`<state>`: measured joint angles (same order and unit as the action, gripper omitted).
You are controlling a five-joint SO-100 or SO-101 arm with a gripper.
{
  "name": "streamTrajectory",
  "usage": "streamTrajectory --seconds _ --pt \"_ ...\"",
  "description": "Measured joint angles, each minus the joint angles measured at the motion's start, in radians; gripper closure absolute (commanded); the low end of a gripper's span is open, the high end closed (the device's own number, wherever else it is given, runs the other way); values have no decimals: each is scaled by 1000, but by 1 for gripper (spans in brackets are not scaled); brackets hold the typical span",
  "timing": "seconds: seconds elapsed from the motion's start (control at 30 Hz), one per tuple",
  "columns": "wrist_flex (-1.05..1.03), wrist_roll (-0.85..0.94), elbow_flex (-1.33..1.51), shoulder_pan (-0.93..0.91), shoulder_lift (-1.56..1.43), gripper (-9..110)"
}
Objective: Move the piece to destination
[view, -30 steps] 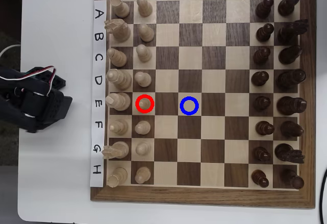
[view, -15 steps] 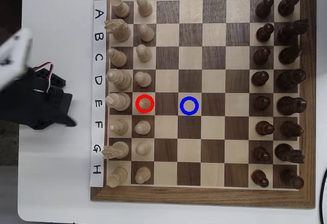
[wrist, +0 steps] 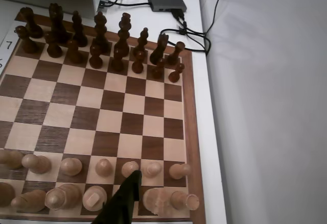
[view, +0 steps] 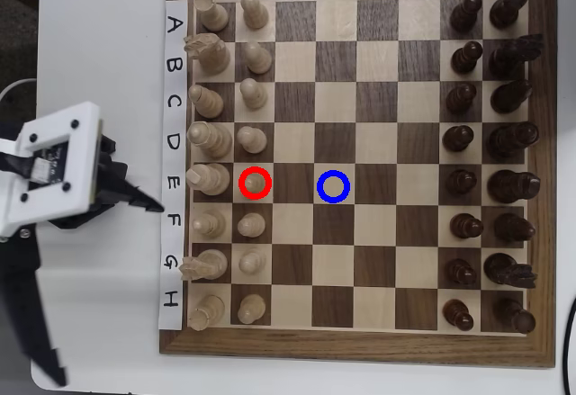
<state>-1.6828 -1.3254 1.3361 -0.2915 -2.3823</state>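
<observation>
The piece point(view: 256, 182) is standing inside the red ring on its starting square, two squares left of the blue-ringed destination point(view: 333, 187) in the overhead view. The end effector point(view: 148, 204) is hovering over the worktop point(view: 99, 71) beside the board; it is wide open.

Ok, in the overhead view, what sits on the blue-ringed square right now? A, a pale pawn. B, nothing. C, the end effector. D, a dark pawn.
B: the blue-ringed square is bare wood, while the pale pawn stands inside the red ring two squares to its left.
</observation>
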Motion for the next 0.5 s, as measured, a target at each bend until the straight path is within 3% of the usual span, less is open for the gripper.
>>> streamTrajectory --seconds 0.37,0.5 --pt "0 3 46 -35 11 95" --pt "0 25 74 -51 11 92"
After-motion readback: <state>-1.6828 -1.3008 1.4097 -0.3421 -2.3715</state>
